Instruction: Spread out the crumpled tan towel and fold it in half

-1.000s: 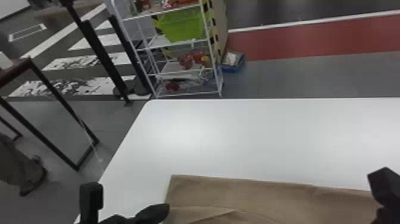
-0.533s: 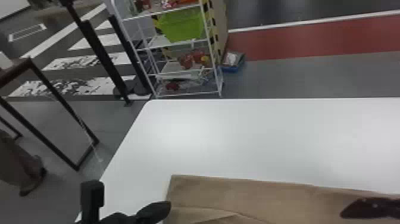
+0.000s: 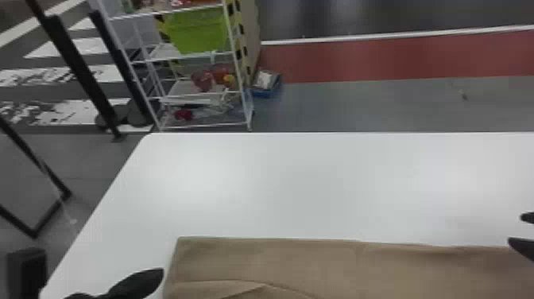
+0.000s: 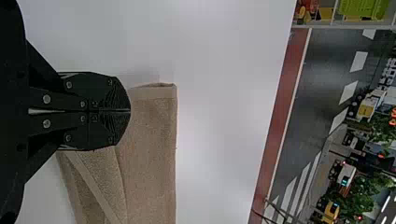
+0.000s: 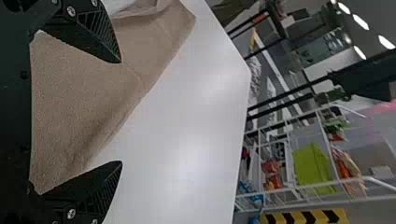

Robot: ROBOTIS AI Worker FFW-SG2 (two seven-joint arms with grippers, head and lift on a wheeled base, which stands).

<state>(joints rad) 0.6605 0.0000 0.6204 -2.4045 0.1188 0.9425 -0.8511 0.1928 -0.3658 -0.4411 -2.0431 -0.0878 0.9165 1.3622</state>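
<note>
The tan towel (image 3: 337,266) lies at the near side of the white table, its far edge nearly straight, with creases near its left end. By the towel's left edge is my left gripper (image 3: 137,283). In the left wrist view the left gripper (image 4: 130,111) is shut, its tips over the towel (image 4: 149,149) close to a corner; whether cloth is pinched under them I cannot tell. My right gripper (image 3: 521,230) is at the head view's right edge, by the towel's far edge. In the right wrist view the right gripper (image 5: 122,112) stands open, with the towel (image 5: 84,93) beneath and between its fingers.
The white table (image 3: 310,183) extends beyond the towel's far edge. Past its far left corner stands a white wire rack (image 3: 198,93) with a green bin (image 3: 196,30). A dark metal frame (image 3: 53,214) stands on the floor at the left.
The head view has swung right, shifting the scene leftward. My right gripper has moved outward to the right and farther from the robot. The left gripper keeps its place by the towel's left edge.
</note>
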